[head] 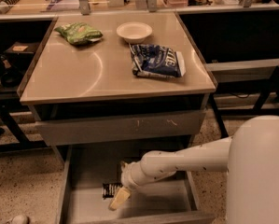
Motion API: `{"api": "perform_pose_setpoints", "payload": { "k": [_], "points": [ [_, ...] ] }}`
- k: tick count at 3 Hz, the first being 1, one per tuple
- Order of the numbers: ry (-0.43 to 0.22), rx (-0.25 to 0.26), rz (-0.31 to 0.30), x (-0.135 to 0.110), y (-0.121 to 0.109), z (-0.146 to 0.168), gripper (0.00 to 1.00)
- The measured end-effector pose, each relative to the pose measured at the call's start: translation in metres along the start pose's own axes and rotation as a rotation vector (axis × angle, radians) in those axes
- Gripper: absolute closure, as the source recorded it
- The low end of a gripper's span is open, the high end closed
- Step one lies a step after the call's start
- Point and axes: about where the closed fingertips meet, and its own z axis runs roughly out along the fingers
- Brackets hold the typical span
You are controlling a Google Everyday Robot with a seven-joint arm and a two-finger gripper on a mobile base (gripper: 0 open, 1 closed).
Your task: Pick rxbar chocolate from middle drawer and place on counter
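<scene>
The rxbar chocolate (111, 189), a small black bar, lies flat on the bottom of the open middle drawer (83, 171), left of centre. My gripper (119, 198) reaches down into the drawer on the white arm from the right; its pale fingertip sits right beside and slightly in front of the bar, touching or nearly touching its right end. The tan counter (83, 73) is above, over the drawer cabinet.
On the counter lie a green bag (78, 33) at the back left, a white bowl (134, 31) at the back centre and a blue-white bag (156, 61) on the right. A closed drawer with pale scratches (120, 126) overhangs the open one. Desks stand behind.
</scene>
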Motion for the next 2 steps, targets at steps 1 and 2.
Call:
{"api": "perform_pose_setpoints", "payload": {
  "k": [1,2],
  "points": [
    [-0.011,-0.009,-0.007,0.009,-0.008,0.022,0.0],
    [-0.019,-0.036,0.028,0.029,-0.005,0.051,0.0]
  ]
}}
